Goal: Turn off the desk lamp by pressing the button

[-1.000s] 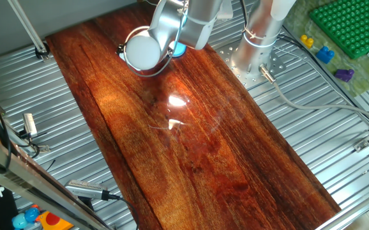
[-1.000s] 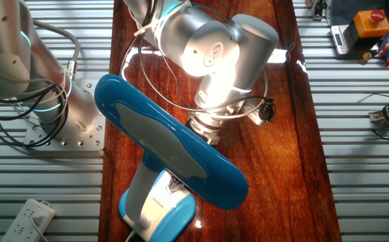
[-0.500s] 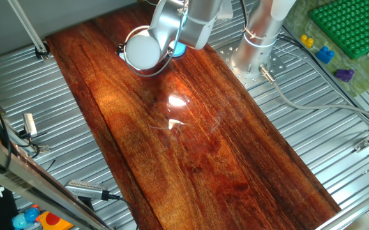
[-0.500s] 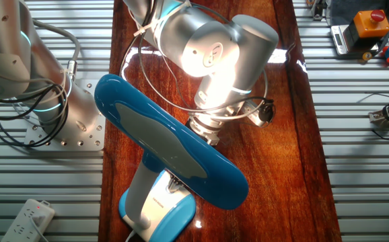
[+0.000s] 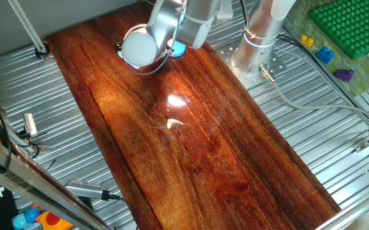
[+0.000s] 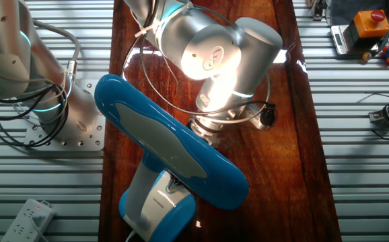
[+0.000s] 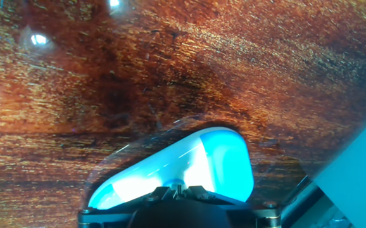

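The desk lamp's light-blue base with its white centre panel [image 7: 195, 161] fills the lower middle of the hand view, glowing. My gripper [image 7: 180, 187] is at the bottom edge, right above the base's near part, fingertips together. The button is not visible; the fingertips cover that spot. In the other fixed view the lamp's long blue head [image 6: 171, 151] hides my gripper, with the base [image 6: 161, 215] below it and my wrist [image 6: 211, 54] brightly lit beside the head. In one fixed view only a blue sliver of the lamp [image 5: 179, 49] shows behind my arm [image 5: 165, 29].
The lamp stands on a dark wooden board [image 5: 191, 147] laid on a ribbed metal table. The robot column [image 5: 258, 38] stands to one side, a green toy-brick plate beyond it. A white power strip [image 6: 29, 216] and a red-button box [image 6: 371, 23] lie off the board.
My wrist has shifted a little, up and left in one fixed view. The lamp base looks darker in the other fixed view. The lamp itself has not moved.
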`<action>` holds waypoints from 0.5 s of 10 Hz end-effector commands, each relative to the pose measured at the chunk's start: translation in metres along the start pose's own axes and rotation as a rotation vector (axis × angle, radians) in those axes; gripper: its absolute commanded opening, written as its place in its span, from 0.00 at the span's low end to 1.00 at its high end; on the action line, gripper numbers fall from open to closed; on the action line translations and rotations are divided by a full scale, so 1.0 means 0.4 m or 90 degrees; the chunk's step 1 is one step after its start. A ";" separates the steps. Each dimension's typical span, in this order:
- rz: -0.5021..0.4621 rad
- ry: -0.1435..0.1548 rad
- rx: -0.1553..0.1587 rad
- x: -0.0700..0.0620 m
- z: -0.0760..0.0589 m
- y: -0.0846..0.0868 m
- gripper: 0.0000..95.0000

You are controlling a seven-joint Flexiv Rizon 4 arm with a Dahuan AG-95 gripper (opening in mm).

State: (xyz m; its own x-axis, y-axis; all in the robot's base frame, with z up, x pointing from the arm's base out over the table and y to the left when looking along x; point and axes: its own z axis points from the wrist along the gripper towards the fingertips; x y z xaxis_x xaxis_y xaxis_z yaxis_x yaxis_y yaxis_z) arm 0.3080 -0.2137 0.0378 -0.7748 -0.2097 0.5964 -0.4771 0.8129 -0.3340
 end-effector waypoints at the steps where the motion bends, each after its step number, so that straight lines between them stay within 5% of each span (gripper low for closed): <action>1: 0.000 0.003 -0.001 -0.006 0.005 0.001 0.00; 5: 0.009 0.008 -0.001 0.014 -0.024 -0.009 0.00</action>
State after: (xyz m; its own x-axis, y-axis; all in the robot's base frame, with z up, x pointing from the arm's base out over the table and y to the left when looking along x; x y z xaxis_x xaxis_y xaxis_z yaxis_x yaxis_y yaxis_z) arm 0.3103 -0.2131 0.0493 -0.7763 -0.1894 0.6013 -0.4629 0.8187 -0.3397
